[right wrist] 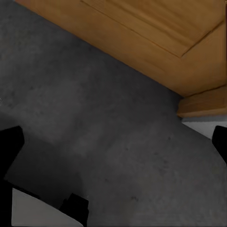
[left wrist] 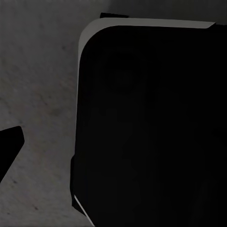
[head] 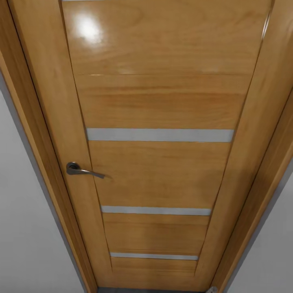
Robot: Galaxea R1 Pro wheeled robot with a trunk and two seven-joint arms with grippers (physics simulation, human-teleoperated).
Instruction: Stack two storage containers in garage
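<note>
The two storage containers are out of view. I face a shut honey-coloured wood door [head: 158,110] with grey horizontal strips and a metal lever handle [head: 81,170]. Under my right gripper [right wrist: 118,151] lies the dark grey concrete floor [right wrist: 94,118]; its black fingertips [right wrist: 10,146] stand far apart at the picture's edges with nothing between them. My left gripper [left wrist: 118,151] hangs over the same floor [left wrist: 38,85], with one black fingertip [left wrist: 10,146] at the edge and a large black rounded body [left wrist: 151,127] of the robot beneath it.
Plain grey-white walls [head: 24,228] flank the door frame [head: 32,134]. The door's lower edge and frame corner [right wrist: 203,101] meet the concrete close to my right gripper.
</note>
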